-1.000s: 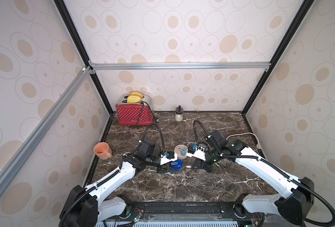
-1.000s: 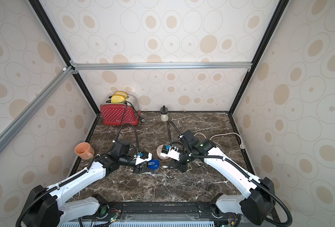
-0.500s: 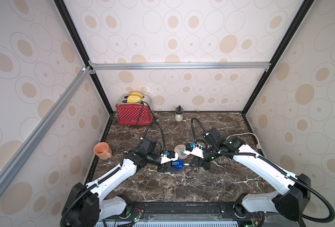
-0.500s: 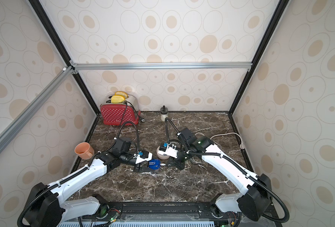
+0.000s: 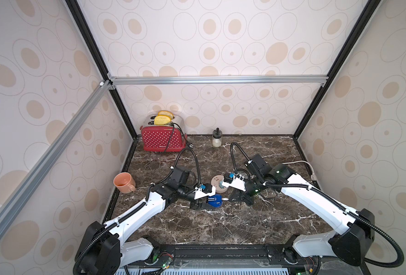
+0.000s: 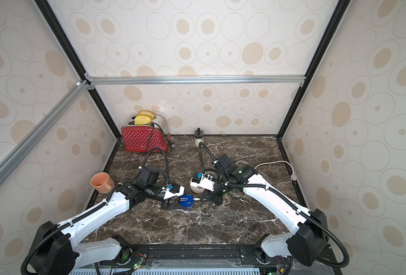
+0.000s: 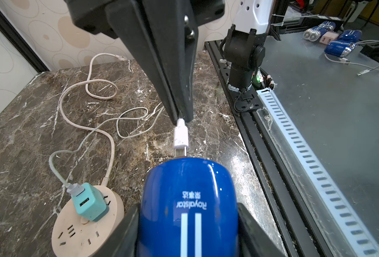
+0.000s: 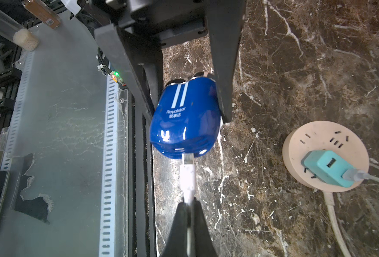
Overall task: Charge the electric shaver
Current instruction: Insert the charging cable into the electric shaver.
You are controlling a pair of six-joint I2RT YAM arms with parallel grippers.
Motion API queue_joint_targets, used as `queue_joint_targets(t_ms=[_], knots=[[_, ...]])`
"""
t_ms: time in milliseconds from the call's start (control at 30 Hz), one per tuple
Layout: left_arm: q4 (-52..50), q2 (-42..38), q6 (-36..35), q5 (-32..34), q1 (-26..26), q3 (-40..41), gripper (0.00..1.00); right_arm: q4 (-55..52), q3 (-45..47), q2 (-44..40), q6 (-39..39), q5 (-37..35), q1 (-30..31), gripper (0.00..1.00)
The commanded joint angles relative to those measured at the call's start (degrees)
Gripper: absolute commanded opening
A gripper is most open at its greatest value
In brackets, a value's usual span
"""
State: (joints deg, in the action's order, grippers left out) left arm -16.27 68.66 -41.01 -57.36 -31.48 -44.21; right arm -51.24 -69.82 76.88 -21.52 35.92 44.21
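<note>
Down near the middle of the marble counter (image 5: 256, 226) we've got the electric shaver (image 7: 188, 207), glossy blue. The left gripper (image 5: 206, 204) has it: one finger flat on each long side, spread about as wide as the body, clamped on. Its long axis runs pretty much side to side across the counter. The end with the cutter heads and two pale stripes points back into the left gripper, and the plain rounded end faces the right arm. It sits low over the stone, but we can't tell if it actually touches.

Lined up on that same axis is the white plug (image 8: 187, 175), pinched hard between the closed fingers of the right gripper (image 8: 189, 202). The plug's metal tip meets the shaver's plain end. Whether it's actually in the socket, we honestly can't tell.

Just behind the shaver, toward the back wall, sits the round pink power strip (image 7: 84, 227) with a teal adapter (image 7: 89, 201) plugged into it. A pale cable (image 7: 88, 124) runs off the adapter in loose loops over the stone.

Further out: an orange mug (image 5: 123, 182) at the left edge, a red toaster (image 5: 162, 140) in the back left corner, and a little jar (image 5: 216, 139) against the back wall.
</note>
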Motion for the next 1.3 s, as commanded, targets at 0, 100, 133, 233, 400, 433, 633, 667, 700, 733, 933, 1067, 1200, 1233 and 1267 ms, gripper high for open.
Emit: queue_joint_targets(t_ms=[0,100,133,233,400,433,633,667,700,733,933,1067,1200,1233,1267], knots=[[-1.17,0.41,-2.57,-1.59,0.28,-2.76,0.00,-0.65,-1.70,0.28,-1.57,0.90,0.85,0.00],[-1.04,0.45,-2.47,-1.48,0.25,-3.07,0.00,-1.08,-1.73,0.50,-2.15,1.12,1.31,0.00],[-1.03,0.44,-2.40,-1.44,0.23,-3.23,0.00,-1.36,-1.72,0.63,-2.40,0.98,1.49,0.00],[-0.85,0.29,-1.98,-1.70,0.22,-3.50,0.00,-1.74,-1.33,0.68,-2.85,0.39,1.96,0.00],[-0.70,-0.41,-1.43,-1.88,0.28,-3.44,0.00,-1.40,-0.68,0.64,-3.09,-1.05,2.20,0.00],[-0.71,-0.54,-1.37,-1.87,0.28,-3.34,0.00,-1.40,-0.71,0.58,-3.23,-1.35,2.23,0.00],[-0.73,-0.56,-1.07,-2.48,0.25,-3.45,0.00,-0.17,-1.08,0.55,-2.72,-3.13,2.20,0.00],[-0.82,-0.47,-1.15,-2.57,0.23,-3.54,0.00,-0.10,-1.19,0.55,-2.65,-3.50,2.27,0.00],[-0.99,-0.42,-1.33,-2.58,0.27,-3.57,0.00,-0.14,-1.29,0.55,-2.57,-4.15,2.21,0.00],[-1.14,-0.37,-1.51,-2.45,0.21,-3.57,0.00,-0.38,-1.42,0.55,-2.81,-4.52,2.23,0.00],[-1.27,0.15,-1.51,-2.58,0.23,-3.78,0.00,-1.40,-2.68,1.16,-3.32,-4.59,2.79,0.00],[-1.12,0.45,-1.66,-2.58,0.28,-3.87,0.00,-1.71,-3.77,2.10,-3.68,-4.28,3.34,0.00],[-0.95,0.25,-1.55,-2.14,0.26,-3.98,0.00,-2.05,-3.99,2.40,-3.68,-4.37,3.95,0.00],[-1.00,0.22,-1.52,-2.20,0.26,-3.88,0.00,-1.82,-3.86,2.31,-3.42,-4.21,4.11,0.00],[-0.91,0.36,-1.51,-2.27,0.27,-3.94,0.00,-1.48,-3.83,2.15,-3.25,-4.02,4.06,0.00]])
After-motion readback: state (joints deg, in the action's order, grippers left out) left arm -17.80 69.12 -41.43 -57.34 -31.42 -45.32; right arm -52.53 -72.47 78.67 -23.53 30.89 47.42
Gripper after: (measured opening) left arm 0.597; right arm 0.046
